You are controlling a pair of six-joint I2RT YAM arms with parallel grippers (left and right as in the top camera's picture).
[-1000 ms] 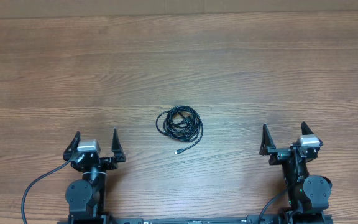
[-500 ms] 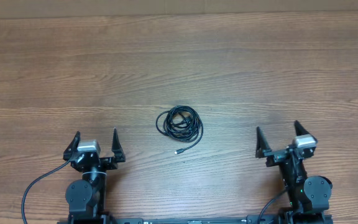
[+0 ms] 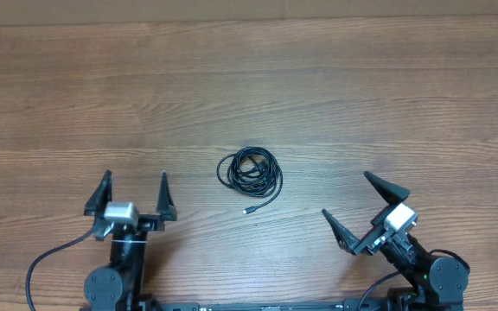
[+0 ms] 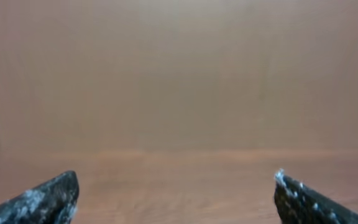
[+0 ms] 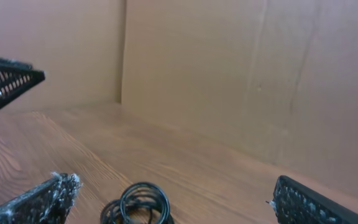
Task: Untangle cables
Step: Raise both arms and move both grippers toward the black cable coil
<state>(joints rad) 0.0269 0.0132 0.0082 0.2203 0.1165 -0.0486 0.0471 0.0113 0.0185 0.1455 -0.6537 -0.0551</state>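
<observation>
The cables [image 3: 249, 172] lie as a small black coiled bundle at the middle of the wooden table, one plug end trailing toward the front. The coil also shows low in the right wrist view [image 5: 138, 205], between my right fingers. My left gripper [image 3: 134, 183] is open and empty at the front left, well left of the coil; the left wrist view shows only bare table between its fingertips [image 4: 48, 196]. My right gripper [image 3: 353, 196] is open and empty at the front right, turned toward the coil and still apart from it.
A brown cardboard wall [image 5: 229, 74] stands behind the table's far edge. The wooden table [image 3: 249, 86] stretches wide around the coil. Thick black arm wires [image 3: 46, 259] run at the front edge by each base.
My right gripper has swung to the left, turning to face the coil. The left gripper shifted slightly forward. The cables have not moved.
</observation>
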